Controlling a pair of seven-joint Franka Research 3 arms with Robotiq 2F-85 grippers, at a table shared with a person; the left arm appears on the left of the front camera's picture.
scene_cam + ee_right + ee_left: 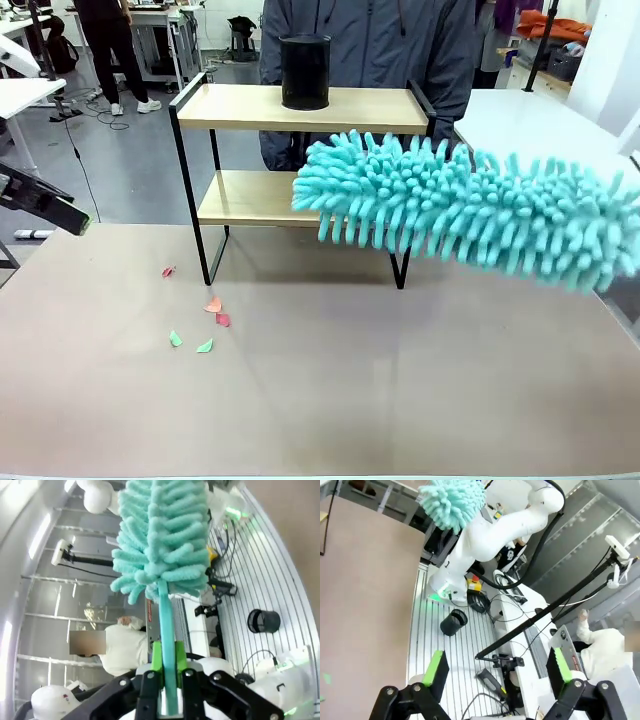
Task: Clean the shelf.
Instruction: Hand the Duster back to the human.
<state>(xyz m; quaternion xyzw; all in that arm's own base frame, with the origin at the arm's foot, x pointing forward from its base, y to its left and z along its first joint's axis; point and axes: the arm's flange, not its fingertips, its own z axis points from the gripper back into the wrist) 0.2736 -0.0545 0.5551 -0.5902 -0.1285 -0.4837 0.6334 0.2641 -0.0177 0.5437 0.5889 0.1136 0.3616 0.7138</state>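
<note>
Shelf (300, 108): stands upright at the table's (330, 400) far side, in front of a person; long axis runs left to right; open front faces the robot
Handling: probably light but stiff; thin black legs could skid if pushed hard; best steadied by the frame, not the boards
Cup (304, 71): black, on the top board; likely tips easily
Duster (470, 205): soft teal, head overlaps the lower board's right part; contact unclear from here
Right gripper (168, 672): fingers pinching the duster's handle
Left gripper (497, 672): fingers spread, holding nothing; off at table's left
Scraps (205, 325): paper bits on table, left of shelf
</note>
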